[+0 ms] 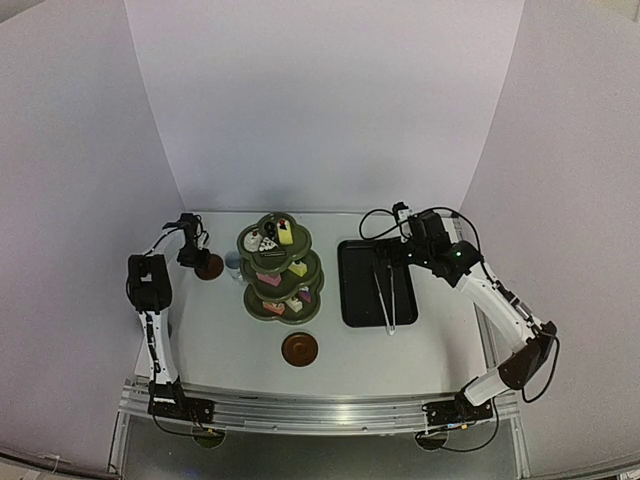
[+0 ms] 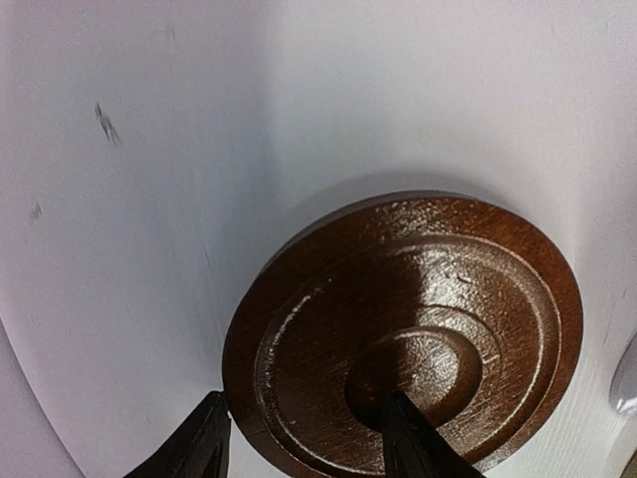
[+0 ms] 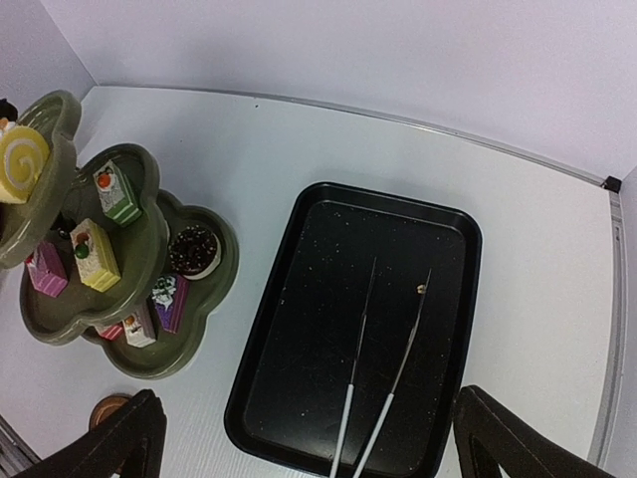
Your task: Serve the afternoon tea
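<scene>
Three tiers of the olive stand hold small cakes; left of it a coaster has its rim inside the half-spread left gripper, grip uncertain; a second coaster lies in front toward the table edge; right, a black tray holds tongs under the wide-open, empty right gripper.

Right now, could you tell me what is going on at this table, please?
The left claw straddles the rim of a coaster at the far left of the table; whether it grips is unclear. The right claw hangs open above the tray, where the tongs lie. The cakes are on the stand in the middle, and a second coaster sits in front of it, untouched.
</scene>
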{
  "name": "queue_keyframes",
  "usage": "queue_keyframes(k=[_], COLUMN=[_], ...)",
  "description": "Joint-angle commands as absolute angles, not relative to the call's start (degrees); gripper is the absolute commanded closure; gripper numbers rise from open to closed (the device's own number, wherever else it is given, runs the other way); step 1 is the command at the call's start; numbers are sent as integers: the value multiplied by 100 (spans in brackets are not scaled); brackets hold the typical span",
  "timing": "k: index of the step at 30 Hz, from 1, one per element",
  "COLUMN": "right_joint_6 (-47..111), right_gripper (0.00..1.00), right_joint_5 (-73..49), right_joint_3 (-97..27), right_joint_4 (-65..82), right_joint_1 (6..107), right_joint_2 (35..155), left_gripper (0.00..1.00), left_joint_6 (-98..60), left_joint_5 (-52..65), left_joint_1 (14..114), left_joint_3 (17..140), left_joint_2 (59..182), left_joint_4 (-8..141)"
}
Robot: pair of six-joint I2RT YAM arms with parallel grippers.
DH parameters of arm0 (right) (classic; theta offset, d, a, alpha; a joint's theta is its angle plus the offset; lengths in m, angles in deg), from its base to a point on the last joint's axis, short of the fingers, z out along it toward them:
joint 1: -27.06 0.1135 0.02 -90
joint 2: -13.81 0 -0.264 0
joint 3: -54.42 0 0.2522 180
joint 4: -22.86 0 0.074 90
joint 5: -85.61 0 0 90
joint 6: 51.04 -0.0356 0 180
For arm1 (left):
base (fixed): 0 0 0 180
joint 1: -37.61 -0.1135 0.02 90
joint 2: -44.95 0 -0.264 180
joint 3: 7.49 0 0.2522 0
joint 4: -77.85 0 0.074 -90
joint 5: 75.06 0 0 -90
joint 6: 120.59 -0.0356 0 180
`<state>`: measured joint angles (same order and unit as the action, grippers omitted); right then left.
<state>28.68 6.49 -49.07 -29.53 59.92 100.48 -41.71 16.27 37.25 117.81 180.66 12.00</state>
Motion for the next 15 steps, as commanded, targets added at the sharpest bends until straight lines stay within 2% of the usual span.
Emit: queue_keyframes(k=[1,8,15], right_joint_6=[3046,3175,3296], right_gripper=[2,2,2], right_joint_5=[552,519,568], right_joint_3=[-5179,-5167,-5055], right_joint_4=[-2929,-2930,-2928], right_joint_1=[5984,5984,5984], right_joint_2=[9850,9715,9506], left_gripper=[48,48,47], left_joint_6=[-4842,-5495,-5449], left_joint_5=[2082,2116,1968], left_joint_1=[3736,4403,5322], left_joint_3=[10577,8560,7672], left_joint_2=[17718,16464,15859], left_joint_4=[93,372,480])
